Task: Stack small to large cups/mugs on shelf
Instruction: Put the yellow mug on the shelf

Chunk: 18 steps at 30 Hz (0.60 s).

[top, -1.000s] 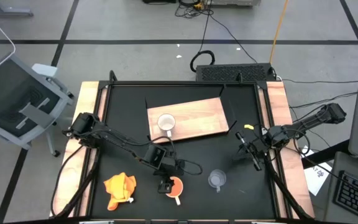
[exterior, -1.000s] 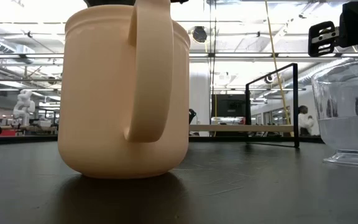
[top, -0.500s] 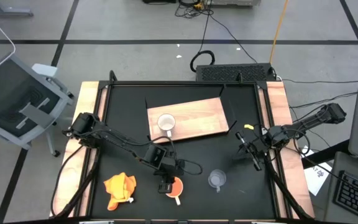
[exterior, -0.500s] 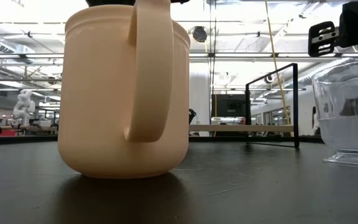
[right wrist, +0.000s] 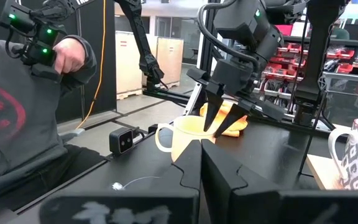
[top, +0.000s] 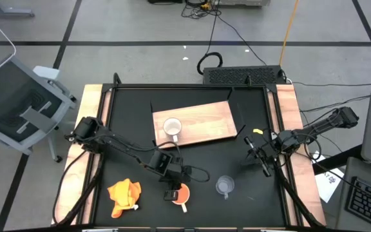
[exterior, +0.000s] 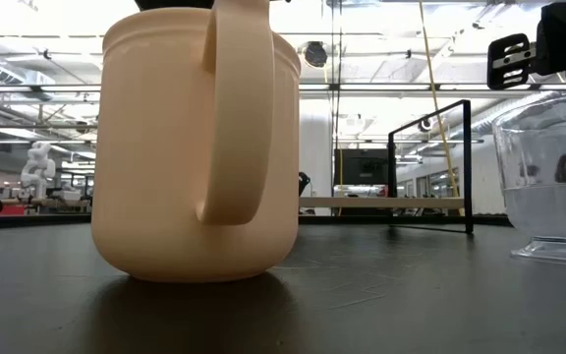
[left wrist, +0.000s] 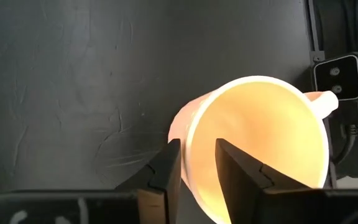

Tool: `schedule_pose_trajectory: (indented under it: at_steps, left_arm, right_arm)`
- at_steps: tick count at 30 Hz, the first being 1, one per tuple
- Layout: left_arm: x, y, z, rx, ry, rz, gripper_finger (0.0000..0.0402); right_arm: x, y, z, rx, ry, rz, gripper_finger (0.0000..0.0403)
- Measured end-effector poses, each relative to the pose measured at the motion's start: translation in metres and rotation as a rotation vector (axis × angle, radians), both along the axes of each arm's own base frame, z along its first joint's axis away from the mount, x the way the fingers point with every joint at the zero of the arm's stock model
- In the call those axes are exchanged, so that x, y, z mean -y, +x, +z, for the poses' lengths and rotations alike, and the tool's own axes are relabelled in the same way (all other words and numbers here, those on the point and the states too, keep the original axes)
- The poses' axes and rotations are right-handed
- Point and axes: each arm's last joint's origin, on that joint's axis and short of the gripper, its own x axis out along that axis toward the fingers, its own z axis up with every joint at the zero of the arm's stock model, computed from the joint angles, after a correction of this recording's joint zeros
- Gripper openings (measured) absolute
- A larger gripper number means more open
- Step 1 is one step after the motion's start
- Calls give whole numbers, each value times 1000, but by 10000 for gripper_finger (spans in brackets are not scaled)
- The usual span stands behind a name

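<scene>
The yellow-orange cup (top: 181, 193) stands on the black table near its front edge, with its handle (exterior: 234, 108) toward the near side. My left gripper (top: 171, 192) comes down over the cup's left rim and is still open around its wall. The clear glass cup (top: 224, 186) stands to its right. The white cup (top: 172, 127) stands upright on the shelf (top: 205, 122), a wooden board at the table's middle back. My right gripper (top: 263, 164) waits shut at the right side, holding nothing. My left gripper has the cup's wall at the rim (left wrist: 191, 152) between its two fingers, one finger (left wrist: 235, 165) inside the cup and one (left wrist: 165, 168) outside. The fingers come from above, pointing down, on the side away from the handle. The cup stands upright with its base on the table.
An orange cloth (top: 123, 196) lies at the front left. A small camera box (left wrist: 337, 76) sits by the table's front edge next to the cup. A person's sleeve and hand (right wrist: 67, 56) show beyond the table in the right wrist view.
</scene>
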Motion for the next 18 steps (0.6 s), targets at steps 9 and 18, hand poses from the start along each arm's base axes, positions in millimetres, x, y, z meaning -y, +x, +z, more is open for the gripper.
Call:
schedule_pose_trajectory:
  at_steps: [9, 18]
  left_arm:
    - [0, 1, 0, 13, 8, -5, 99]
    - [0, 1, 0, 21, 23, -15, 100]
  right_arm:
    - [0, 0, 0, 0, 0, 0, 0]
    - [0, 0, 0, 0, 0, 0, 0]
